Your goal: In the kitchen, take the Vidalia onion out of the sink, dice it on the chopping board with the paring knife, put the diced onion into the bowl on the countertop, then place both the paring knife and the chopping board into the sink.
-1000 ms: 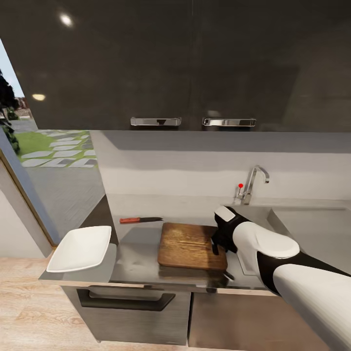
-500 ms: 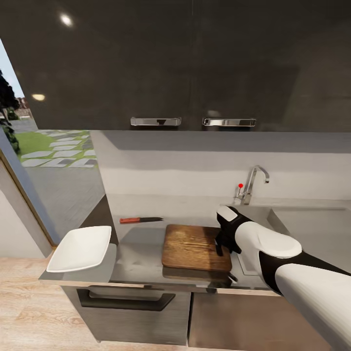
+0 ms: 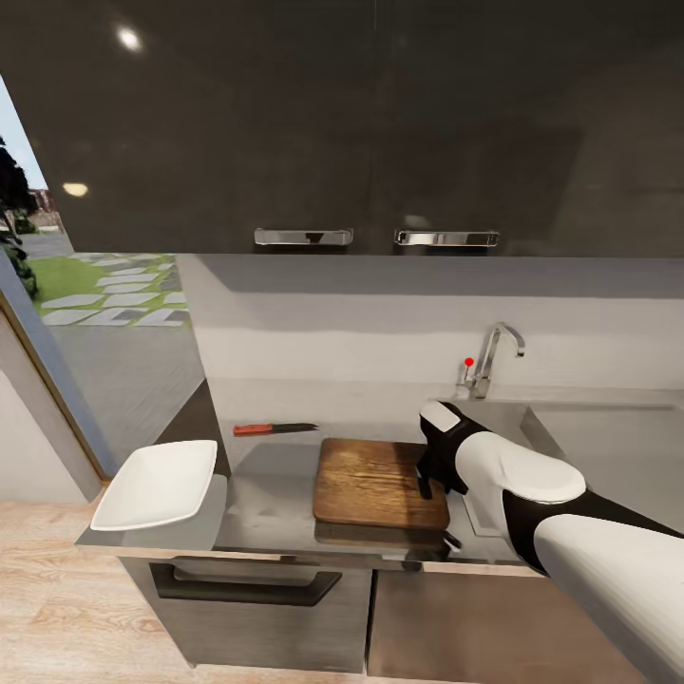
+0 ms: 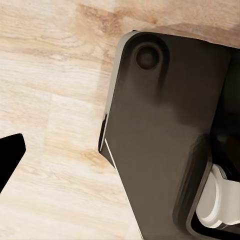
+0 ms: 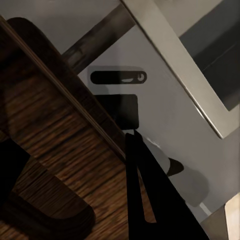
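Where right gripper (image 3: 425,486) clamps it — chopping board (image 3: 372,482) dark brown, wood-grained, jaws closed on edge.

Head view: evenly lit, moderately bright; two ceiling-light glares reflect in the glossy upper cabinets (image 3: 380,123). Daylight enters through the opening at the left. The steel worktop (image 3: 275,503) mirrors the chopping board (image 3: 375,480). Slight wide-angle stretching at edges. Right wrist view: dim, soft-focused, heavy shadows.

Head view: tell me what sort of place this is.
A home kitchen, by the look of it. A chrome faucet stands over a steel sink, a paring knife lies on the countertop, a chopping board is held just above it, and dark wall cabinets hang above.
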